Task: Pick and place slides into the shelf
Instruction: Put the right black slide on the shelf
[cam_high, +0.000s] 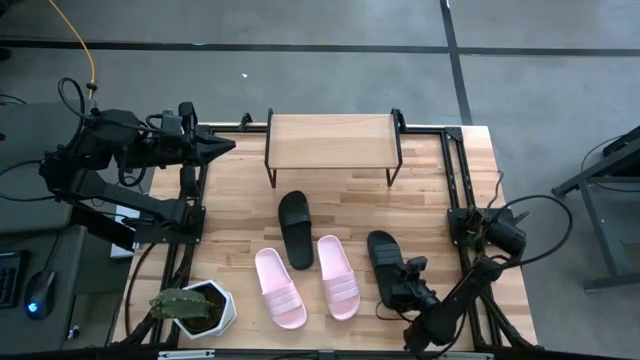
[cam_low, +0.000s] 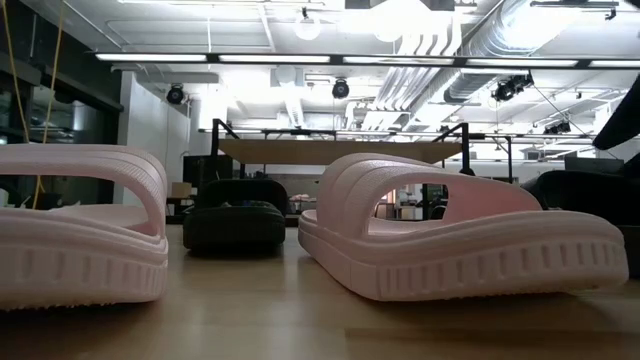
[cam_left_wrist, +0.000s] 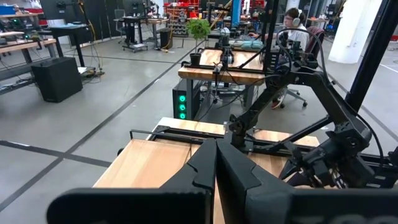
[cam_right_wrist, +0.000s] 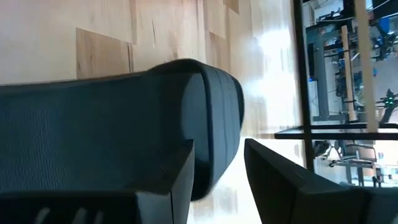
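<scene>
In the high view the shelf (cam_high: 332, 141) stands at the table's far middle on thin black legs. One black slide (cam_high: 295, 229) lies sole-down before it. Two pale pink slides (cam_high: 280, 288) (cam_high: 338, 276) lie side by side near the near edge; they fill the low view (cam_low: 80, 235) (cam_low: 450, 240). The second black slide (cam_high: 381, 252) lies right of them. My right gripper (cam_high: 403, 287) is open, low at that slide's middle, a finger on each side of its rim (cam_right_wrist: 214, 118). My left gripper (cam_high: 226, 146) waits shut, raised left of the shelf. My right gripper is at the right side of the right-hand black slide, coming from the table's near side. One finger (cam_right_wrist: 168, 180) lies close along the slide's body; the other finger (cam_right_wrist: 280, 186) stands off with a bright gap between. Whether the close finger touches, I cannot tell.
A potted cactus-like plant in a white pot (cam_high: 192, 306) sits at the near-left corner. Black frame rails (cam_high: 190, 215) (cam_high: 455, 190) run along both sides of the tabletop. Bare wood lies between the shelf and the slides.
</scene>
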